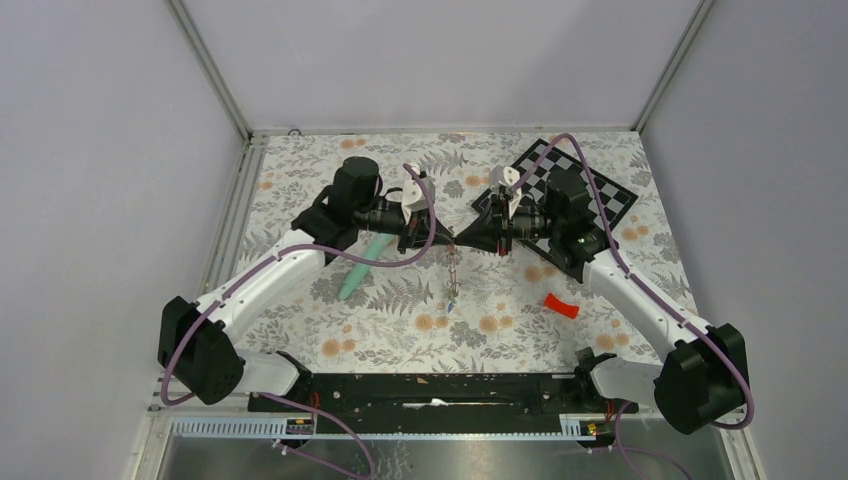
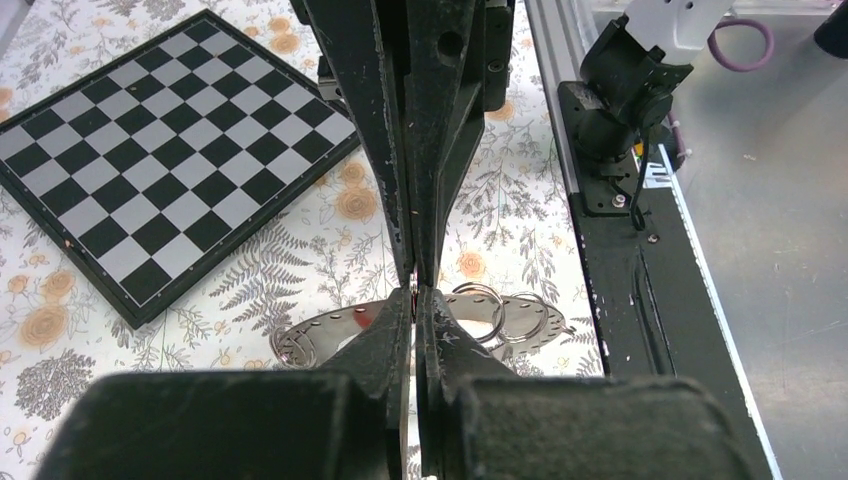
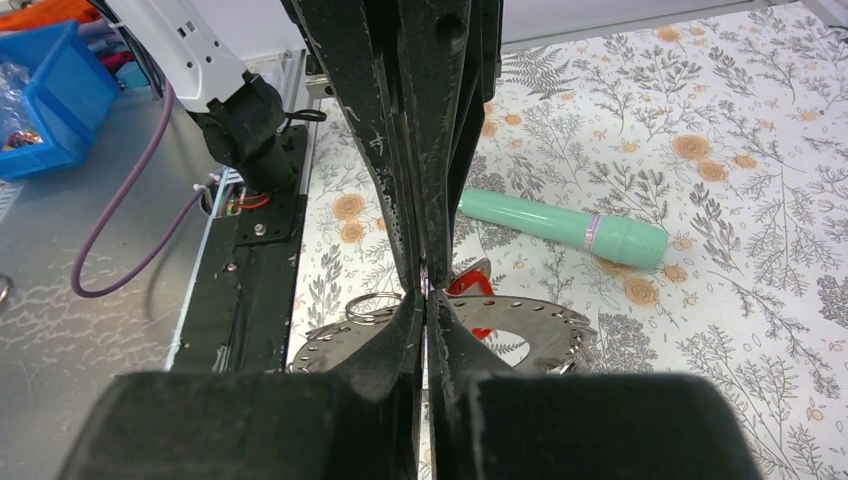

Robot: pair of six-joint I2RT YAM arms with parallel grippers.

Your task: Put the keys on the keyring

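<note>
Much of what matters sits under my own fingers. From above, the two arms meet tip to tip over the middle of the floral table (image 1: 400, 335) and leave most of the keyring in view, edge-on. Its plate shows there as a thin strip, running toward the near edge with a small bluish bit at its end that is too small for me to name. The wrist views show more. The keyring (image 3: 540, 335) is a flat, silvery round plate pierced with rows of small holes, lying crosswise just beyond my fingertips, its middle blocked by the fingers. It hangs clear of the cloth. A couple of small wire rings (image 2: 480, 300) sit against its edge. A red key tag (image 3: 468, 283) peeks out just right of the fingertips, mostly hidden, and I can make out no other keys. My left gripper (image 2: 414, 305) has its jaws pressed together, and so does my right gripper (image 3: 425, 300), the two sets of tips almost touching nose to nose right above the plate. A thin bright sliver shows in the seam at the right one's tips, but I cannot tell what it is, or whether one gripper or both hold the keyring. The mint-green tube (image 3: 560, 225) lies near, apart from the ring.
</note>
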